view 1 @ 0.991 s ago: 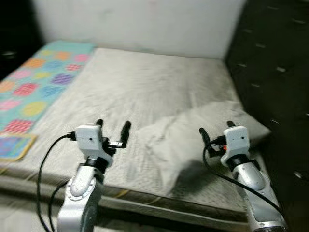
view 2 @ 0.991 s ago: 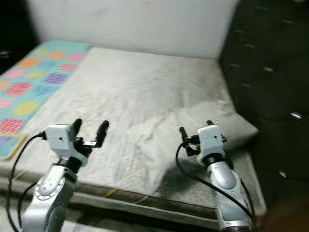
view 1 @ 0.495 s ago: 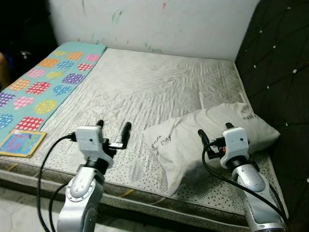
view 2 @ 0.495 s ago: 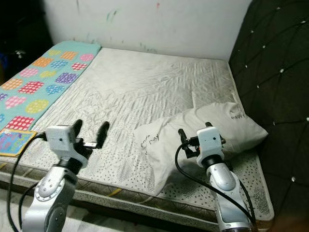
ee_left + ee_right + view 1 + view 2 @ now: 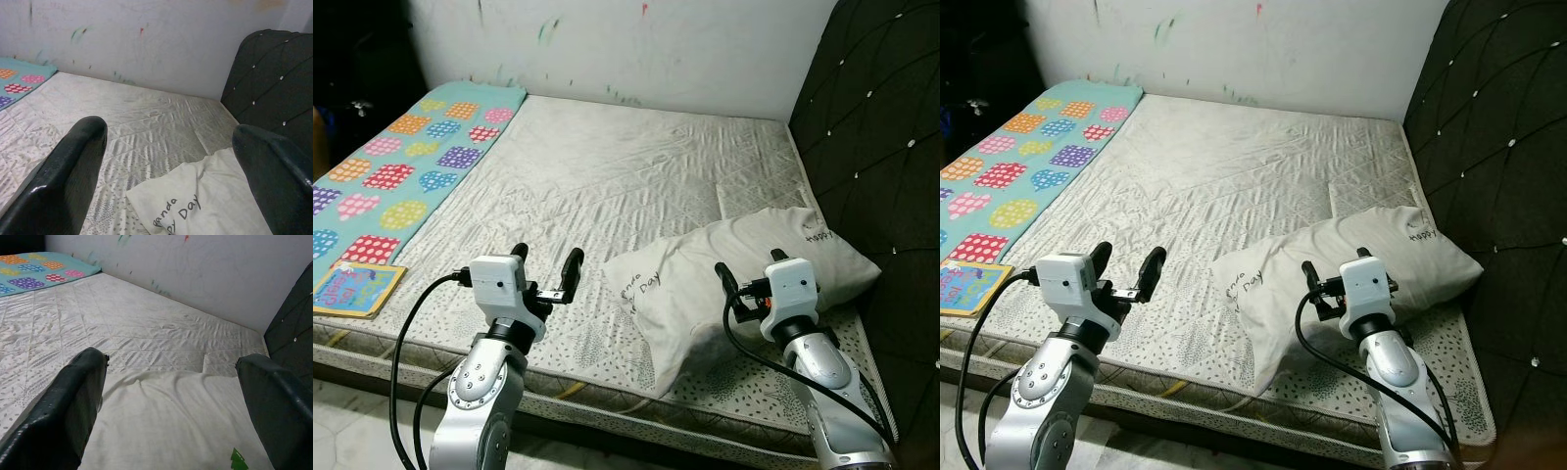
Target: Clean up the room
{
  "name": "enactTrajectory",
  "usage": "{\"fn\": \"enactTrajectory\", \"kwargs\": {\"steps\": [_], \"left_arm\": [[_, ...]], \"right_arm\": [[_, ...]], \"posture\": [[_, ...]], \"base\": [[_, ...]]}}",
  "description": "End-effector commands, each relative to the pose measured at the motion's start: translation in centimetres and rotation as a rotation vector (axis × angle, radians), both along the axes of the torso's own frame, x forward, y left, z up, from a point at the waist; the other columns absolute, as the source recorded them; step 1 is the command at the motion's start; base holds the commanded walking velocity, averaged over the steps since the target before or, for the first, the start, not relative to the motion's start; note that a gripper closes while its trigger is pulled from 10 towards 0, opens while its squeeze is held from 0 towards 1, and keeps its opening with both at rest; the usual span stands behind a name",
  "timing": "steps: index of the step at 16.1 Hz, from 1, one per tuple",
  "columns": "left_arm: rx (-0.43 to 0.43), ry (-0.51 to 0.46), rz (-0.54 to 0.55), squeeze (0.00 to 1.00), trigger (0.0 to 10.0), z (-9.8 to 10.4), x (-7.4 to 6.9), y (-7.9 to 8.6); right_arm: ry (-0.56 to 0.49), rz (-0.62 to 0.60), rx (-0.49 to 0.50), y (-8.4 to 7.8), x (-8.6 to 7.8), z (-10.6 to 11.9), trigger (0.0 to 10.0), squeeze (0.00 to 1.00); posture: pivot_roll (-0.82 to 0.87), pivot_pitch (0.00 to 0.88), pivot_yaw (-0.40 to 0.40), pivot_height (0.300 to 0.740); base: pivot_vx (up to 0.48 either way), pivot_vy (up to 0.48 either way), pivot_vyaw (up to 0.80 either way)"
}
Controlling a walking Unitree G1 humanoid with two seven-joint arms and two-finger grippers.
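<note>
the pillow [image 5: 734, 269] lay askew on the bed [image 5: 607, 176], near the foot-side edge and beside the dark padded headboard [image 5: 881, 127], one corner reaching toward the mattress rim. printed lettering was visible on its case. the right gripper [image 5: 749, 279] hovered just over the pillow's near side, its fingers spread wide and holding nothing. the left gripper [image 5: 544, 271] hovered over bare mattress just beside the pillow's corner, fingers likewise wide and empty. a colourful spotted mat [image 5: 391, 166] ran along the far-left side of the bed, with a small picture book [image 5: 352, 291] at its near end, well apart from both grippers.

risks, as judged: a one-sided pinch on soft cloth could gather only the case and let the filling sag or slip free. dragging instead of lifting could pull the pillow off the mattress edge to the floor. a wide left sweep could disturb the book.
</note>
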State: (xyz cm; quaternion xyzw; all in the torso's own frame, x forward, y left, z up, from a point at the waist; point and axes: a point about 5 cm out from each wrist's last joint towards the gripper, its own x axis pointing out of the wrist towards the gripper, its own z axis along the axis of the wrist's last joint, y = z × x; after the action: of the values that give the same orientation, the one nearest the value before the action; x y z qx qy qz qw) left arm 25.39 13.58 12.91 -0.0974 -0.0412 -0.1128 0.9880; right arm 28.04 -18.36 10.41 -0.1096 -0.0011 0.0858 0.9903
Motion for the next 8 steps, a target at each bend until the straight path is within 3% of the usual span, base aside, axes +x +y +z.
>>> {"fn": "enactTrajectory", "kwargs": {"steps": [1,8], "left_arm": [[0.001,-0.014,-0.006,0.00,10.0,0.28,-0.10,0.06],[0.008,-0.017,-0.016,0.00,10.0,0.30,-0.08,-0.04]], "right_arm": [[-0.012,0.003,-0.002,-0.16,0.00,0.47,10.0,0.00],[-0.014,0.006,-0.005,-0.08,0.09,0.42,10.0,0.00]], "posture": [[-0.08,0.012,-0.025,0.740],[-0.08,0.004,-0.023,0.740]], "base": [[0.000,0.000,0.00],[0.000,0.000,0.00]]}}
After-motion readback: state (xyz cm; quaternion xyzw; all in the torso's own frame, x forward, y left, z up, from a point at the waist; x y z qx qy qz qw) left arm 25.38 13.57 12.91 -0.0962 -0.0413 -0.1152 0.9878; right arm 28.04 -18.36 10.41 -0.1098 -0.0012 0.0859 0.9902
